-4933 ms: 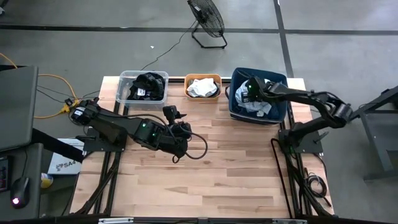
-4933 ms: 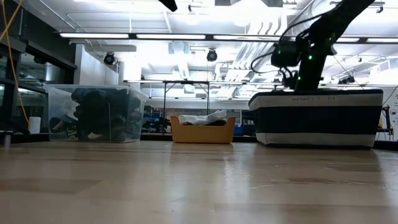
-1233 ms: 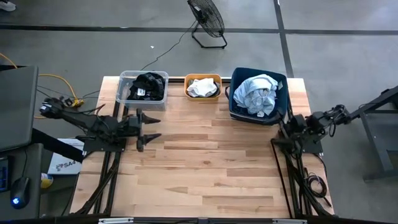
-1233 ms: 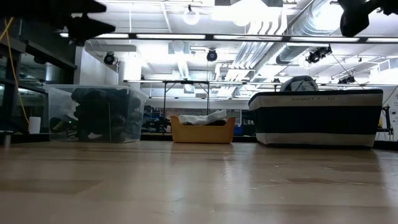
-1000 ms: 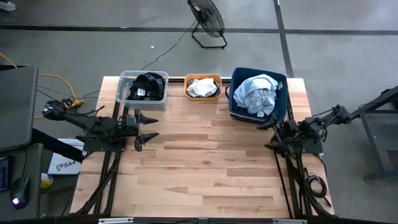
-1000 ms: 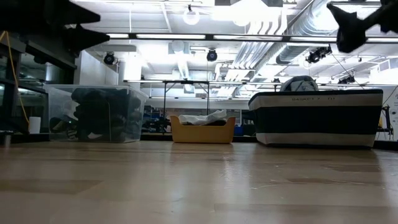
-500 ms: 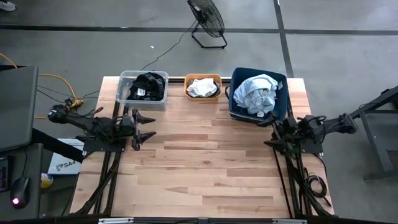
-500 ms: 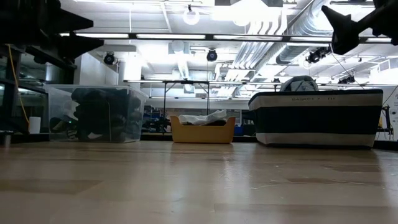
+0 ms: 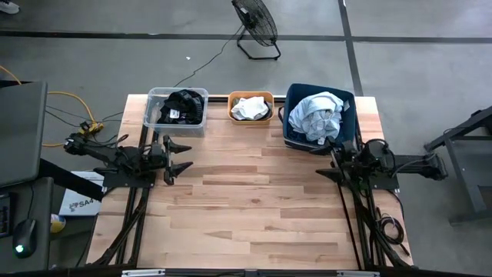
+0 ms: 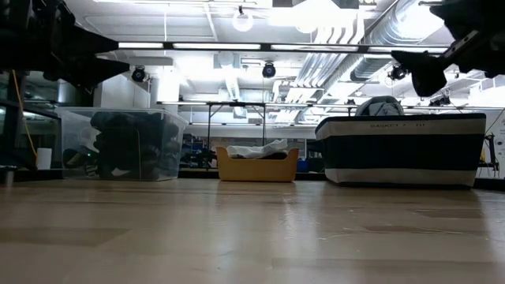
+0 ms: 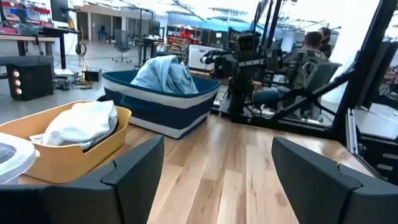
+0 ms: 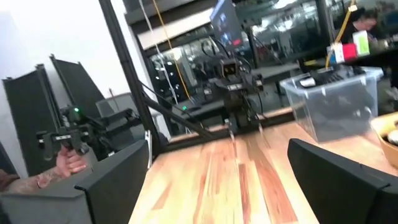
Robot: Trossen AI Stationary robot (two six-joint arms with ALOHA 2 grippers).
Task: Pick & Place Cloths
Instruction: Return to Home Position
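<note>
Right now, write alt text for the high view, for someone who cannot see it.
Three bins line one edge of a wooden table: a clear bin with black cloth, an orange bin with white cloth, a blue bin heaped with light blue cloth. The left gripper and right gripper are open at opposite sides, empty.

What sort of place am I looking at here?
Probably a robotics lab in an industrial hall: exposed ceiling ducts, a concrete floor with a standing fan, and workbenches beyond the wooden table.
</note>
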